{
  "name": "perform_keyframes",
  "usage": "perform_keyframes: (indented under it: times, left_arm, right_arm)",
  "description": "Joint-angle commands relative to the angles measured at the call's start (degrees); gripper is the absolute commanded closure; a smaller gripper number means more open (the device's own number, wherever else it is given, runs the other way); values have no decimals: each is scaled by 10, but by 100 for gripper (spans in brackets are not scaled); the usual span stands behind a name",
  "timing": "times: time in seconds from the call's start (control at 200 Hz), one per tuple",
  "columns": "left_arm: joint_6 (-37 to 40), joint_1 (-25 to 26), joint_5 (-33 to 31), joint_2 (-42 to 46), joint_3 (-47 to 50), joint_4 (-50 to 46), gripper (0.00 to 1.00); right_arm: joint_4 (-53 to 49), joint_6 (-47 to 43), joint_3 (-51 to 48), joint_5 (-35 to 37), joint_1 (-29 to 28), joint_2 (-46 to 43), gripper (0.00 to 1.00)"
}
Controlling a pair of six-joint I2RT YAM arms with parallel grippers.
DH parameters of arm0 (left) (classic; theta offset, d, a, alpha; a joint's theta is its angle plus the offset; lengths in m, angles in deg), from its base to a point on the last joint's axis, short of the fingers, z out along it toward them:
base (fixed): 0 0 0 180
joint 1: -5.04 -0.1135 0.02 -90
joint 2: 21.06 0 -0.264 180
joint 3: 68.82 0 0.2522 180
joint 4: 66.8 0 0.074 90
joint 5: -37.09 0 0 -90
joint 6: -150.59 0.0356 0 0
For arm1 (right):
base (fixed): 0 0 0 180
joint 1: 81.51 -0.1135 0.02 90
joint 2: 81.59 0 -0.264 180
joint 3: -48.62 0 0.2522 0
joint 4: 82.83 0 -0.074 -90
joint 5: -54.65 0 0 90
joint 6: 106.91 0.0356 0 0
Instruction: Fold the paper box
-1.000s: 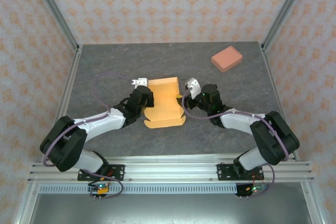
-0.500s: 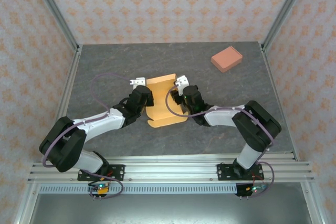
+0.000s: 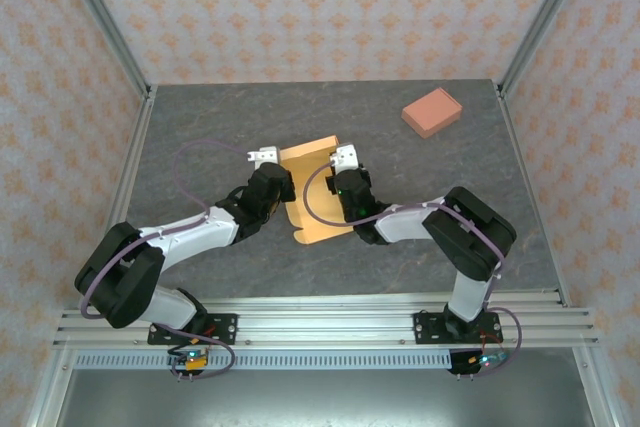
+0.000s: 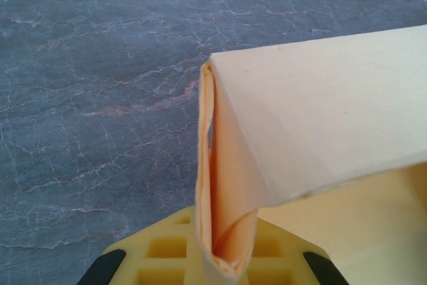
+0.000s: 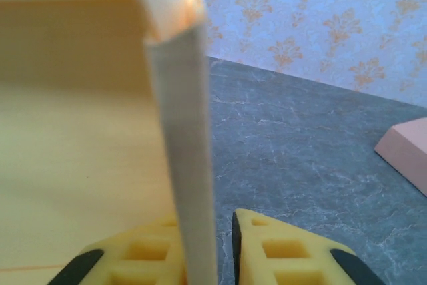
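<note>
Now the right hand (image 5: 223,248) is brought in and narrowed around the right wall of the paper box (image 3: 310,197), mid worktop (image 3: 200,127); clamping cannot be told. The left wall is pinched by the left hand (image 4: 223,255), so folding seems ready.

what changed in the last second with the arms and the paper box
The right gripper swung left toward the paper box, pushing its right flap upright and narrowing the box, and its jaws closed in around that flap; a firm clamp isn't clear. The left gripper stayed shut on the box's left edge, and the pink block stayed put.
</note>
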Motion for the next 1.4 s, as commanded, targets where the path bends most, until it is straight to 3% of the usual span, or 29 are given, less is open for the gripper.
perform_keyframes:
  times: [0.0,0.08,0.25,0.435,0.601,0.691,0.796,0.961,1.226,1.336,1.396]
  left_arm:
    - [-33,0,-19,0,-15,-21,100]
    - [-44,-1,-34,-3,-26,-43,100]
    - [-67,-2,-46,-24,-47,-67,100]
    - [-146,-7,-69,-36,-59,-100,100]
    - [-297,-11,-100,-38,-65,-154,100]
    - [-342,-15,-64,-34,-52,-123,100]
    - [-408,-21,-36,-24,-43,-108,100]
    - [-439,-31,-17,-12,-44,-96,100]
    - [-487,-31,11,-14,-32,-66,100]
    - [-503,-32,23,-20,-22,-45,100]
    - [-511,-32,31,-23,-16,-30,100]
  right_arm:
    - [5,21,-26,-17,10,-60,59]
    - [-19,28,-52,-112,13,-117,44]
    - [-79,84,-105,-216,36,-243,37]
    - [-204,186,-119,-233,59,-355,35]
    - [-290,378,-124,-228,61,-412,35]
    - [-307,426,-125,-251,61,-413,35]
    - [-310,414,-126,-287,61,-401,34]
    - [-264,396,-127,-408,60,-383,33]
    - [-240,436,-79,-435,60,-307,33]
    - [-228,462,-49,-444,55,-256,39]
    - [-226,465,-33,-439,52,-231,49]
